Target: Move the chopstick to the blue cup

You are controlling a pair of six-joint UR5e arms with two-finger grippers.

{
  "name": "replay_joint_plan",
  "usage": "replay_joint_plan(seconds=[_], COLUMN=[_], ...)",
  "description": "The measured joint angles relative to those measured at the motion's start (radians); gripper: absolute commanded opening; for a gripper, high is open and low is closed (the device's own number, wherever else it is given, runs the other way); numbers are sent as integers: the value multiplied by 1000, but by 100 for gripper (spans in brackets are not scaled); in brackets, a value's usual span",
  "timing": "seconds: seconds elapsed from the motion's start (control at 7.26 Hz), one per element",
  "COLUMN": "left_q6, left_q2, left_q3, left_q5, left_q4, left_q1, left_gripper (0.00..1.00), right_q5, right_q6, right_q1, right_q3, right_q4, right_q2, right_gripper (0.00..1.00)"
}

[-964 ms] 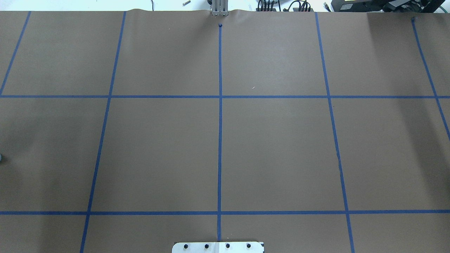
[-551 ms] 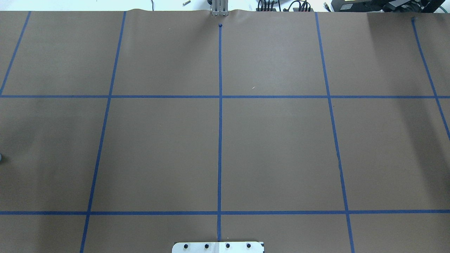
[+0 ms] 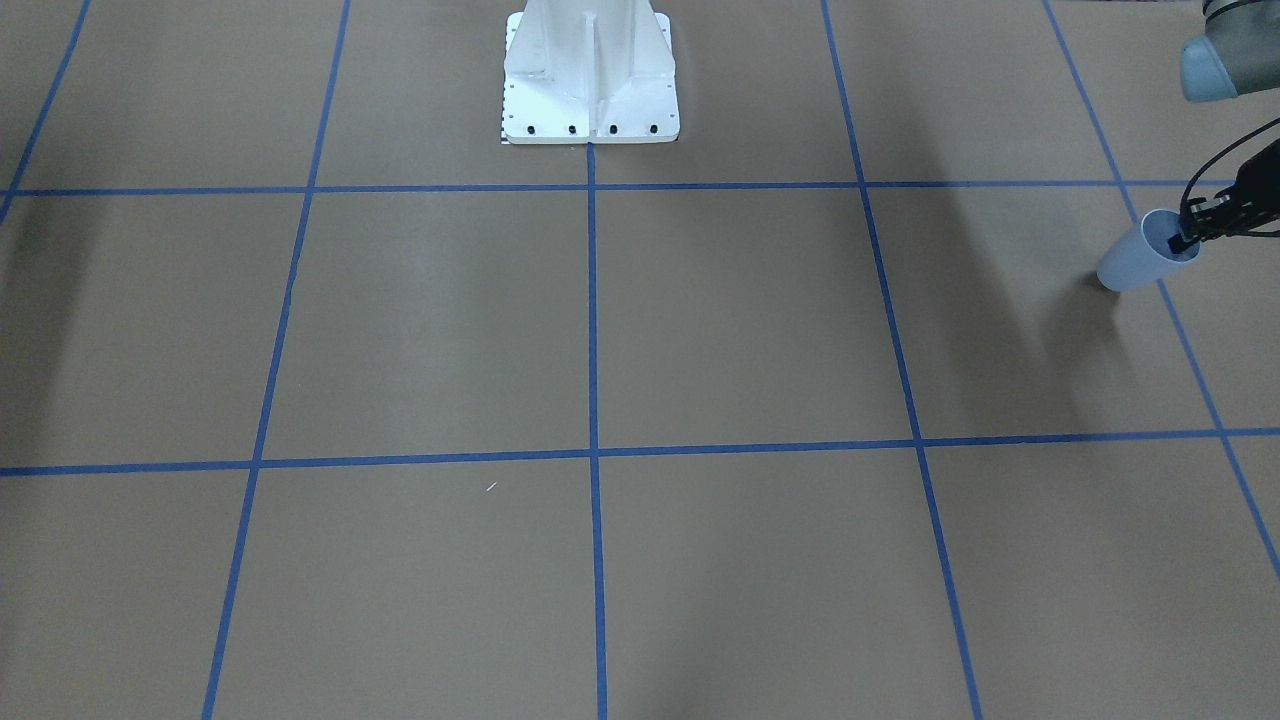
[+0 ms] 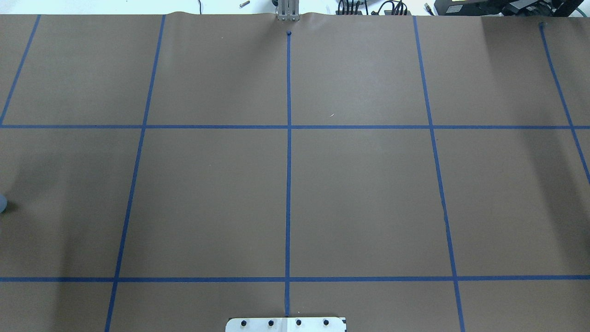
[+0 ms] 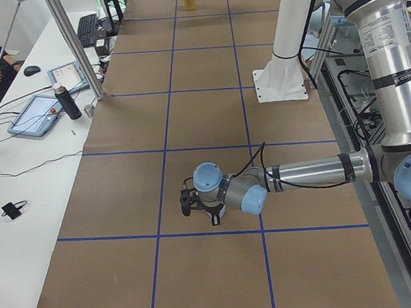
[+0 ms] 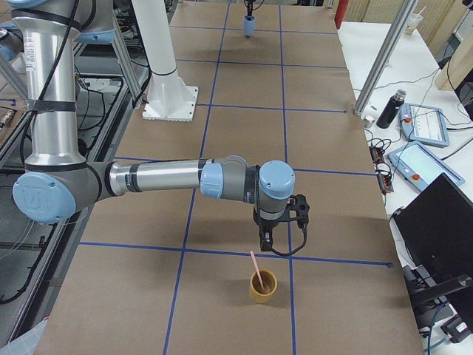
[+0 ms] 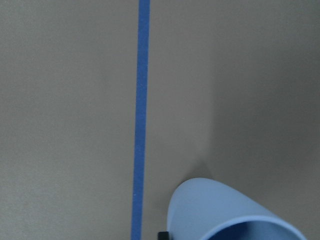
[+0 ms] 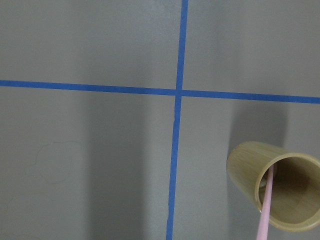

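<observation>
The blue cup stands at the table's left end, a sliver of it showing at the overhead view's left edge. My left gripper is shut on its rim, one finger inside; the left wrist view shows the cup's wall at the bottom. The pink chopstick leans in a tan wooden cup at the table's right end, also seen in the exterior right view. My right gripper hovers just above and beside that cup; it is open.
The white robot pedestal stands at the table's middle near edge. Blue tape lines grid the brown table. A metal post, a dark bottle and tablets sit on the white side desk beyond the table.
The blue cup's sliver at the overhead view's left edge has shifted slightly up and shows a little more. My left gripper has closed and shifted slightly; nothing else has moved.
</observation>
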Motion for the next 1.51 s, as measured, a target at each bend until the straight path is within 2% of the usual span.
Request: replay_joint_plan(seconds=[0.28,0.41,0.55,0.83,0.96,1.24,1.51], left_q6=[-91,-128,-159,-209,-274,-471,-679], left_q2=[-65,-169,-323,-680,-811,-989,-1111], left_q3=[-79,-106,-107,-26,33,115,203], left_q5=[-25,-28,-26,-23,-5,56,98], left_q4=[97,217,371,672,730,745,664], left_q1=[-2,-2,0,39,86,220,353], left_gripper=[0,0,0,0,0,0,0], right_q5=[-4,-3,-2,-8,-10,-12,-10], right_q6=[-1,-1,-1,-3,-3,-2,-1], right_q1=[1,1,1,2,1,1,0], right_q3=[8,16,26,37,39,40,39], right_q4=[1,2,4,6,6,6,5], right_q2=[-1,-8,-15,-20,-19,-18,-18], right_gripper=[100,100,100,100,100,100,100])
